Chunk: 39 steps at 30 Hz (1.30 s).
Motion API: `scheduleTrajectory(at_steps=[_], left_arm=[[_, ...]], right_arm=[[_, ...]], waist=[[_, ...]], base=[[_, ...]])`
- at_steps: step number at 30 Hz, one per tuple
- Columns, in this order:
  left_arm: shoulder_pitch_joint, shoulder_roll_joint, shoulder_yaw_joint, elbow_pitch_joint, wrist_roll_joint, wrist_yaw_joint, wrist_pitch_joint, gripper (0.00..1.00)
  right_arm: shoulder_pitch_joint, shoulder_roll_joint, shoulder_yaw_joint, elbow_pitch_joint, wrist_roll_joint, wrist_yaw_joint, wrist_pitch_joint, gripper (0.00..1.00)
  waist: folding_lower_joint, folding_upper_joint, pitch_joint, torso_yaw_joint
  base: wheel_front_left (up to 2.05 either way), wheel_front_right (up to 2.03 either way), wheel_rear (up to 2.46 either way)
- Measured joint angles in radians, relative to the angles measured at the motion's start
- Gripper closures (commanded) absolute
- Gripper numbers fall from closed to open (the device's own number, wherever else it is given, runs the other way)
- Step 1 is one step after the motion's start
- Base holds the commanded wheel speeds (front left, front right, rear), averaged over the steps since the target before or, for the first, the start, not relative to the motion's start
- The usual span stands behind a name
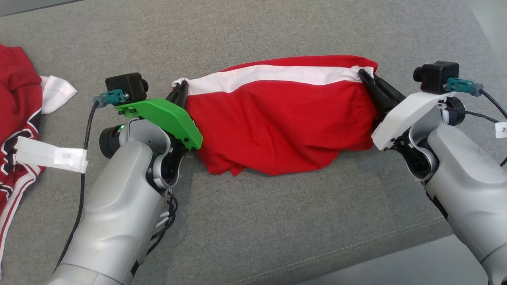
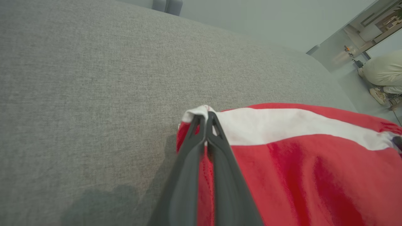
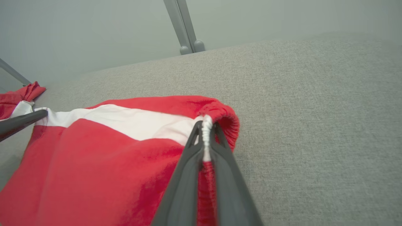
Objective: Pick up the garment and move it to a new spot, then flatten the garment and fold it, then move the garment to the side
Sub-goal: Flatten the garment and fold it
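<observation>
Our left end effector (image 1: pixel 180 90) is pinched tight on one white-banded corner of the red garment (image 1: pixel 277 122), and our right end effector (image 1: pixel 363 75) is clamped on the opposite corner. The garment spans the gap between the 2, its lower folds sagging onto the grey cushion (image 1: pixel 277 221) beneath the fingers. We judge it light, soft and floppy. It will droop and bunch, so the 2 band corners look like the right holds. Another red garment (image 1: pixel 16 99) lies well outside the left end effector.

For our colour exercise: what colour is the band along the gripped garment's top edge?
White: the band crosses the red garment; head view shows it best.
</observation>
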Motion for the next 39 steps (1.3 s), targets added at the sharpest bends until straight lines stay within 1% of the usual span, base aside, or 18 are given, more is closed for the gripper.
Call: scheduleTrajectory(at_steps=[6, 11, 15, 17, 19, 22, 24, 25, 28, 31, 32, 35, 37, 39], left_arm=[[-0.015, -0.002, 0.01, -0.05, -0.032, -0.016, -0.089, 1.0], [-0.037, -0.004, 0.059, -0.092, -0.045, -0.037, -0.188, 1.0], [-0.05, -0.006, 0.101, -0.125, -0.047, -0.059, -0.25, 1.0], [-0.06, -0.006, 0.123, -0.141, -0.047, -0.065, -0.251, 1.0], [-0.079, 0.002, 0.138, -0.148, -0.049, -0.067, -0.249, 1.0], [-0.128, 0.045, 0.14, -0.14, -0.047, -0.07, -0.233, 1.0], [-0.171, 0.07, 0.142, -0.115, -0.038, -0.069, -0.222, 1.0], [-0.193, 0.082, 0.146, -0.102, -0.032, -0.062, -0.213, 1.0], [-0.267, 0.111, 0.174, -0.091, -0.011, -0.052, -0.221, 1.0], [-0.333, 0.098, 0.189, -0.133, -0.012, -0.053, -0.229, 1.0], [-0.338, 0.087, 0.193, -0.149, -0.016, -0.057, -0.235, 1.0], [-0.296, 0.072, 0.175, -0.174, -0.022, -0.081, -0.235, 1.0], [-0.196, 0.071, 0.151, -0.176, -0.028, -0.094, -0.234, 1.0], [-0.047, 0.055, 0.116, -0.165, -0.046, -0.098, -0.231, 1.0]], right_arm=[[-0.023, -0.016, -0.028, -0.006, 0.008, 0.0, -0.074, 1.0], [-0.066, -0.025, -0.077, -0.041, 0.008, 0.0, -0.117, 1.0], [-0.089, -0.029, -0.115, -0.091, 0.004, 0.0, -0.127, 1.0], [-0.107, -0.027, -0.128, -0.117, -0.005, 0.0, -0.127, 1.0], [-0.135, -0.022, -0.114, -0.136, -0.016, 0.0, -0.127, 1.0], [-0.207, 0.006, -0.04, -0.136, -0.043, 0.0, -0.125, 1.0], [-0.261, 0.033, -0.014, -0.107, -0.045, 0.001, -0.116, 1.0], [-0.29, 0.039, -0.012, -0.086, -0.046, 0.001, -0.105, 1.0], [-0.379, 0.033, -0.079, -0.055, -0.064, -0.007, -0.112, 1.0], [-0.456, 0.025, -0.131, -0.076, -0.086, -0.028, -0.127, 1.0], [-0.46, 0.021, -0.134, -0.081, -0.092, -0.028, -0.127, 1.0], [-0.39, 0.028, -0.088, -0.052, -0.093, -0.018, -0.127, 1.0], [-0.266, 0.053, -0.037, -0.007, -0.084, -0.009, -0.126, 1.0], [-0.107, 0.074, 0.018, 0.037, -0.062, -0.009, -0.121, 1.0]], waist=[[0.0, 0.0, -0.013, 0.019], [0.0, 0.0, -0.034, 0.037], [0.0, 0.0, -0.056, 0.053], [0.0, 0.0, -0.07, 0.061], [0.0, 0.0, -0.084, 0.067], [0.0, 0.0, -0.104, 0.071], [0.0, 0.0, -0.118, 0.071], [0.0, 0.0, -0.125, 0.071], [0.0, 0.0, -0.146, 0.07], [0.0, 0.0, -0.165, 0.072], [0.0, 0.0, -0.171, 0.074], [0.0, 0.0, -0.183, 0.083], [0.0, 0.0, -0.188, 0.088], [0.0001, 0.0, -0.19, 0.093]], base=[[0.0, 0.0, 0.0], [0.0, 0.0, 0.0], [0.0, 0.0, 0.0], [0.0, 0.0, 0.0], [0.0, 0.0, 0.0], [0.0, 0.0, 0.0], [0.0, 0.0, 0.0], [0.0, 0.0, 0.0], [0.0, 0.0, 0.0], [0.0, 0.0, 0.0], [0.0, 0.0, 0.0], [0.0, 0.0, 0.0], [0.0, 0.0, 0.0], [0.0, 0.0, 0.0]])
